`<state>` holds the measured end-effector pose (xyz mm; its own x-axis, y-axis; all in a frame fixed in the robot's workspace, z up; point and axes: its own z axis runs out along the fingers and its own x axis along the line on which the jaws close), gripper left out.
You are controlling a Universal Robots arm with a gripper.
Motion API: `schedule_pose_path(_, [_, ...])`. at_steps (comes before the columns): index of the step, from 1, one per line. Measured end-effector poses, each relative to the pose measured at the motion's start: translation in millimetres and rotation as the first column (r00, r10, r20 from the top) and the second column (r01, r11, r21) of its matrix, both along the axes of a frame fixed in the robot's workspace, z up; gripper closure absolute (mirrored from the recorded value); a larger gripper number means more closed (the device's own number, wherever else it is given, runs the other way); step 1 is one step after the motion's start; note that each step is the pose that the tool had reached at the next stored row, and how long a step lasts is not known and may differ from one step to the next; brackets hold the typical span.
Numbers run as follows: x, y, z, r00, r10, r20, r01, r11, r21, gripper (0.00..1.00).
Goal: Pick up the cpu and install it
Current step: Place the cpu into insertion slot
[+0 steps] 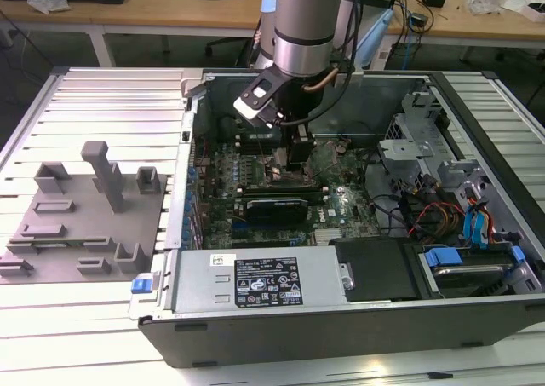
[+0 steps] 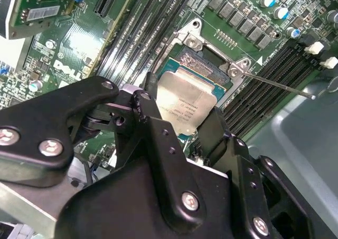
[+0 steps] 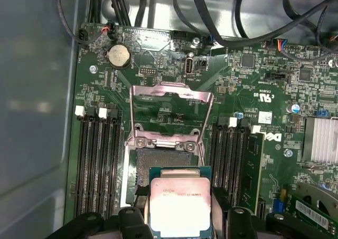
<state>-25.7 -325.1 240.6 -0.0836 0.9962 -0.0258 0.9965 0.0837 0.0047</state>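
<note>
The cpu (image 2: 185, 103) (image 3: 179, 204) is a flat square chip with a silvery top and a green rim. My gripper (image 2: 182, 115) (image 3: 179, 210) is shut on it, with a black finger (image 2: 149, 99) against one edge and another against the opposite edge. The chip hangs just above the motherboard, partly over the open socket (image 3: 161, 162) (image 2: 203, 59). The socket's metal load plate (image 3: 170, 104) is flipped up. In the exterior view my gripper (image 1: 295, 158) reaches down into the open computer case, over the middle of the motherboard (image 1: 255, 177).
Memory slots (image 3: 95, 160) flank the socket, and a thin lever rod (image 2: 274, 83) sticks out beside it. A black card (image 1: 272, 207), the power supply (image 1: 255, 279) and drive cages (image 1: 426, 147) stand inside the case. Grey fixture blocks (image 1: 85, 207) sit at the exterior view's left.
</note>
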Motion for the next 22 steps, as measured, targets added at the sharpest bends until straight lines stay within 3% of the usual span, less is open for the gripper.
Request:
schedule_pose_path(4, [0.1,0.1,-0.6,1.0000,-0.005,0.0003,0.005,1.0000,-0.0001,0.45])
schedule_pose_path(9, [-0.1,0.4,-2.3,0.9985,-0.055,0.0001,0.055,0.9985,-0.0040,0.45])
schedule_pose_path(14, [0.0,1.3,-8.0,0.9977,-0.067,0.0006,0.067,0.9977,-0.0101,0.45])
schedule_pose_path(19, [0.1,5.8,-10.6,0.9975,-0.071,0.0009,0.071,0.9974,-0.0131,0.45])
schedule_pose_path(22, [0.1,7.9,-15.2,0.9973,-0.073,0.0013,0.073,0.9971,-0.0200,0.45])
